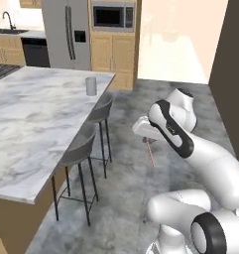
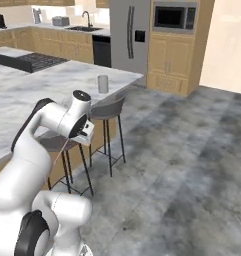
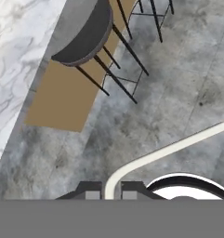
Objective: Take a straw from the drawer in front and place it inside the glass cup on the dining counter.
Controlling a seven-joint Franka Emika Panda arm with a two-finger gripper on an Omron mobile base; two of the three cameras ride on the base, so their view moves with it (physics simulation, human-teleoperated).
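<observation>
- High over the grey floor (image 1: 126,198), between the robot's base and the stools, the gripper (image 3: 112,189) points downward with its fingers pinched on the straw (image 3: 164,151).
- From the hand camera the straw rises from between the two dark fingertips (image 3: 91,191), bends, and runs off as a pale line above the floor; from the left base camera it hangs as a thin reddish line (image 1: 150,153) just under the hand, and from the right it slants down as a faint pale line (image 2: 62,150).
- Just beyond the hand stand two bar stools — the nearer stool (image 1: 77,149) and the farther stool (image 1: 102,110) — both with dark seats and thin black legs, tucked against the counter's edge.
- Above the stools lies the marble dining counter (image 1: 36,124), white with grey veins, over a light wooden side.
- Near the counter's far corner the glass cup (image 1: 91,86) stands upright on the marble, well apart from the straw; the right camera shows it too (image 2: 102,84).
- Farther back — a steel fridge (image 1: 66,32), a microwave (image 1: 112,16) set in wooden cabinets, and a sink (image 1: 9,31) on the wall counter.
</observation>
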